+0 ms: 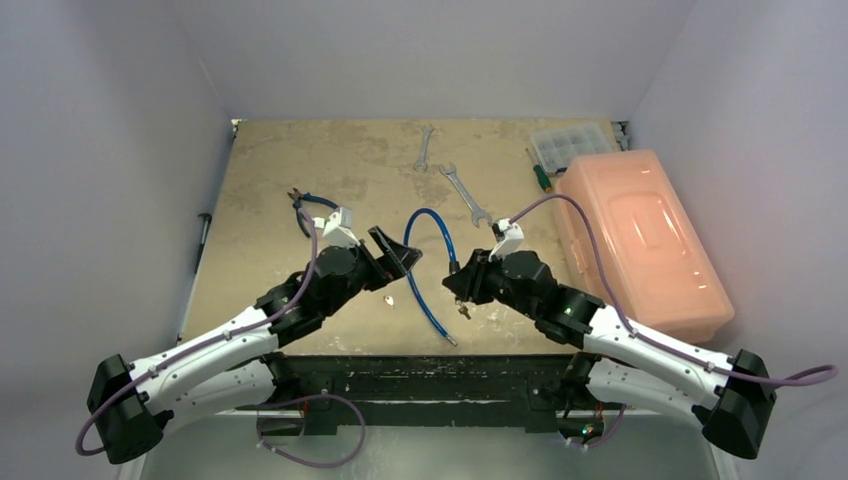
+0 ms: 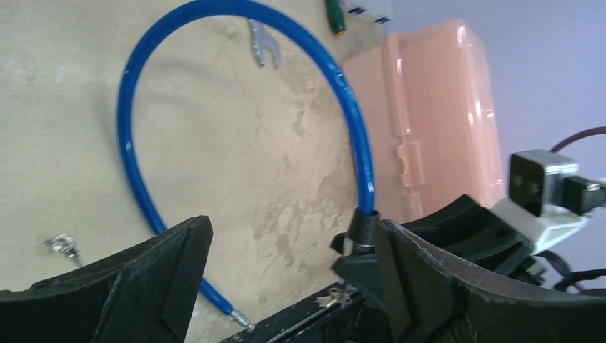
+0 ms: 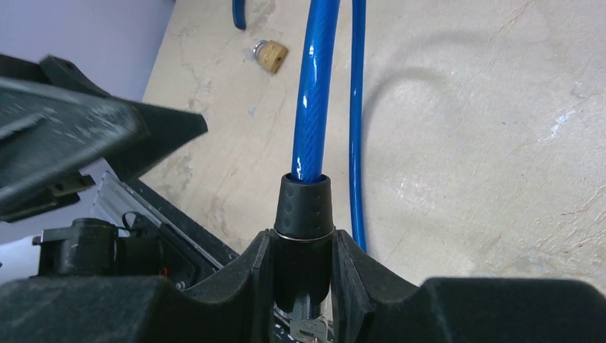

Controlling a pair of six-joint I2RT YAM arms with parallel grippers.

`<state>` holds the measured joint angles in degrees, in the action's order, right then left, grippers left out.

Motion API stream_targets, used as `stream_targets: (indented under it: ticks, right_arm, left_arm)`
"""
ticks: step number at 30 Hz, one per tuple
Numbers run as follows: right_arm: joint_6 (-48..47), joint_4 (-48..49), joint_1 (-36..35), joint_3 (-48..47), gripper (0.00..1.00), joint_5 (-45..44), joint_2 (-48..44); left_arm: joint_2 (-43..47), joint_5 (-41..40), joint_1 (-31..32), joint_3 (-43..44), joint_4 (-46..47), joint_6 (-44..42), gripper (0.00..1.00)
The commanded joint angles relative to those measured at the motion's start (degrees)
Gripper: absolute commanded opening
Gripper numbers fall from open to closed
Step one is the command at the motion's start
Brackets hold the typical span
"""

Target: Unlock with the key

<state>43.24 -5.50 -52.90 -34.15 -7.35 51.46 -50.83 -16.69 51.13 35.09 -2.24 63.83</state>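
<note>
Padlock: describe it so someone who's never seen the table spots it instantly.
Start at the tan table and find the blue cable looped at its middle. Just left of the loop, toward the near edge, lies the small padlock. It is a stubby brass block with a silver shackle, unlike the long flat silver wrenches farther back.

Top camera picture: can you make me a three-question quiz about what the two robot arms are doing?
1. True or false: the left gripper is open and holds nothing.
2. What does the right gripper clamp? A) a spoon B) the blue cable's black end C) a ball
3. Fill in: the small brass ____ lies loose, in neither gripper.
Key: 1 true; 2 B; 3 padlock.
</note>
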Motion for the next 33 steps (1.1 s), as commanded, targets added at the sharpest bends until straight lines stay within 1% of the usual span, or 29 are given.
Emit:
stream_targets:
  ticks: [1, 4, 7, 9, 11, 13, 15, 17, 22, 25, 27, 33]
  right_arm:
    - [2.3, 4.1, 0.2, 0.3, 0.00, -2.5, -2.4]
    - [2.5, 3.6, 0.3, 0.1, 0.00, -3.0, -4.3]
    - [1.7, 0.4, 0.3, -1.7, 0.00, -5.4, -6.2]
    - [1.1, -2.0, 0.3, -2.7, 0.00, -7.1, -7.2]
    - [0.9, -3.6, 0.4, -3.1, 0.00, -8.1, -8.1]
    - [1.2, -4.8, 0.4, -2.5, 0.00, -8.7, -9.1]
    - [1.9, -5.1, 0.4, -1.2, 0.00, -8.8, -10.4]
    - [2.4, -5.2, 0.5, 0.2, 0.00, -8.6, -11.6]
    - [2.8, -7.1, 0.5, 1.8, 0.00, -8.8, -13.7]
    - [2.8, -7.6, 0.5, 2.7, 0.00, -8.6, -14.8]
    - [2.8, -7.8, 0.5, 3.1, 0.00, -8.6, -15.6]
    - [2.6, -9.6, 0.5, 3.3, 0.00, -8.6, -17.6]
  left_arm:
    - [1.2, -1.4, -0.1, 0.2, -8.4, -2.5, 0.88]
    - [0.8, -0.7, -0.1, -2.0, -6.9, -4.4, 0.88]
    - [-2.0, 1.6, -0.1, -4.3, -4.0, -5.2, 0.87]
    - [-5.6, 3.1, -0.1, -3.9, -3.6, -5.3, 0.86]
    - [-10.2, 5.0, -0.1, -2.3, -3.6, -5.9, 0.81]
    - [-14.9, 6.0, 0.3, 0.6, -5.6, -6.6, 0.77]
    - [-19.5, 5.6, 1.1, 3.2, -7.8, -6.9, 0.75]
    - [-22.0, 4.3, 2.2, 5.1, -8.5, -7.3, 0.74]
    - [-28.8, -1.3, 3.5, 10.0, -11.0, -9.9, 0.74]
    - [-34.4, -2.4, 3.7, 13.1, -11.3, -11.5, 0.67]
    - [-38.3, -3.2, 4.1, 15.6, -12.0, -12.2, 0.59]
    - [-49.0, -9.4, 6.9, 24.0, -19.4, -11.6, 0.45]
